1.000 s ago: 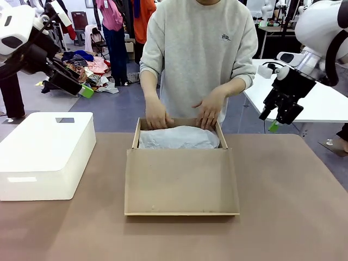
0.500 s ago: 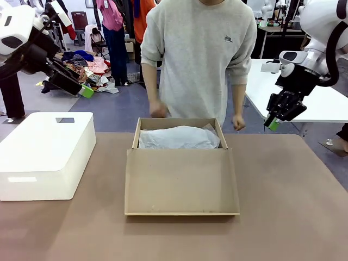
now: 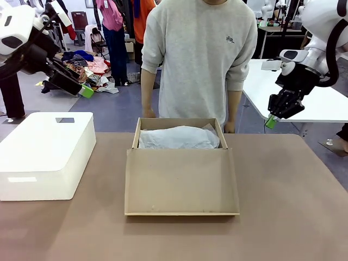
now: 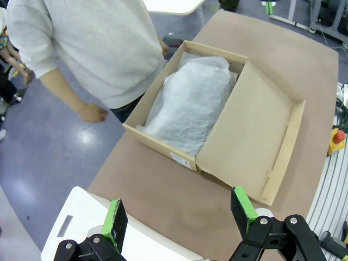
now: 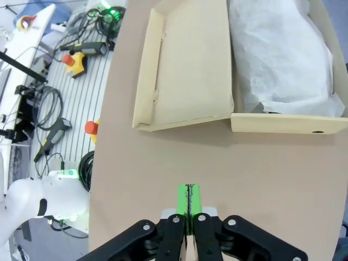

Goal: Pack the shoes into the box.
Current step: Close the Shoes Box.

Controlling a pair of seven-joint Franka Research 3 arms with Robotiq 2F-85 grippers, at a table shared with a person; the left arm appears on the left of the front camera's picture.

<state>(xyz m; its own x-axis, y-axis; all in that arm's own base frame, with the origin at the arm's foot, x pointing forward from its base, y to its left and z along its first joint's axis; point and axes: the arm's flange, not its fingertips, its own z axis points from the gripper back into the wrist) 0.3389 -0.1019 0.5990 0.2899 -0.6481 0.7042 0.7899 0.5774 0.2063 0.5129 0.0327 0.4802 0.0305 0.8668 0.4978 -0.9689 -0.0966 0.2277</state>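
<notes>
The tan cardboard box (image 3: 136, 134) stands open at the table's far middle, its flat flap lid (image 3: 182, 182) lying toward me. White tissue paper (image 3: 178, 138) covers its inside, and the shoes are hidden. My left gripper (image 3: 84, 91) hangs open high at the left, well away from the box; in its wrist view its jaws (image 4: 178, 213) stand wide short of the box (image 4: 163, 149) and flap (image 4: 255, 136). Raised at the right, beyond the table's far right corner, my right gripper (image 3: 270, 122) is shut on nothing. Its pressed pads (image 5: 188, 201) point at bare table beside the box (image 5: 288, 123).
A white rounded plastic box (image 3: 46, 152) sits at the table's left. A person in a grey sweatshirt (image 3: 198, 54) stands right behind the cardboard box with arms hanging down. A white table (image 3: 321, 103) stands behind my right gripper.
The person lifted both hands off the box's far edge and straightened up. My right gripper closed and rose slightly. The left arm stayed still.
</notes>
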